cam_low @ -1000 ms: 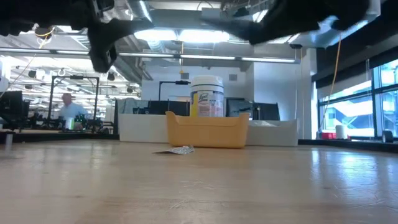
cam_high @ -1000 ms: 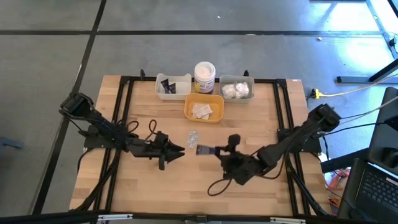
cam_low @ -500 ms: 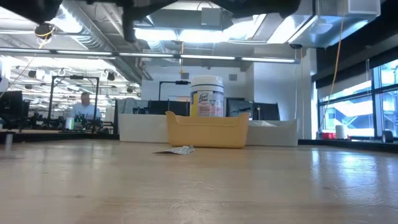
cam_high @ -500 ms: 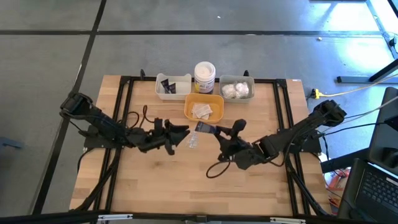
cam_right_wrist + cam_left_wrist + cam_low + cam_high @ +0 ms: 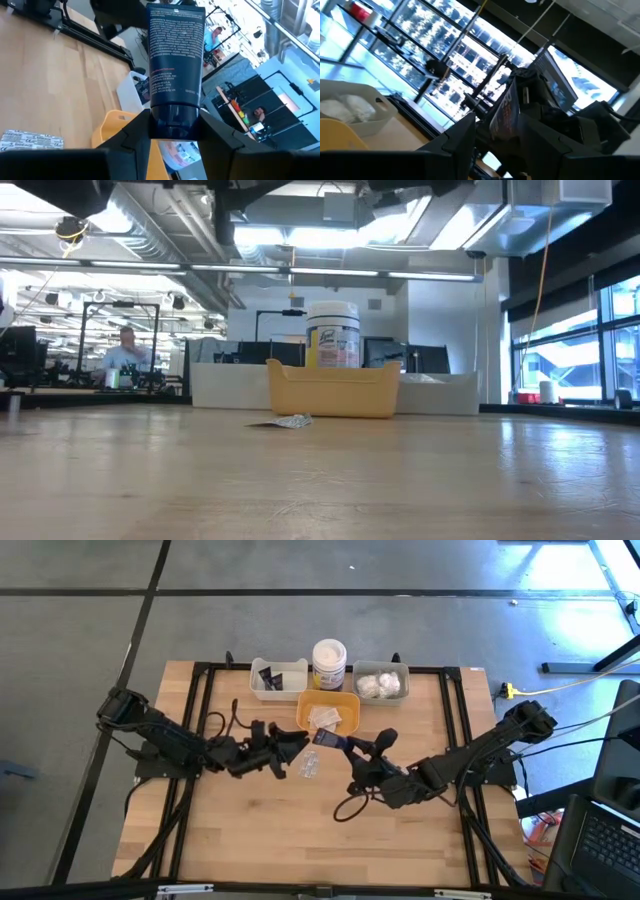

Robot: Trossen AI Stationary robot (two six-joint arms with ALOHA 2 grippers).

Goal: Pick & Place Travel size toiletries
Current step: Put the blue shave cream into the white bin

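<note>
Both wrist views show tube [image 5: 174,60] print.

left gripper [image 5: 300,739]: moved from the bare wood in front of the yellow tray [image 5: 328,713] up to the tray's near left corner; its tips now nearly meet the tube.
right gripper [image 5: 345,745]: carried the black tube [image 5: 326,737] from well in front of the yellow tray to that tray's near edge.
person [image 5: 124,348]: stepped a little toward the yellow tray in the low view.
</note>
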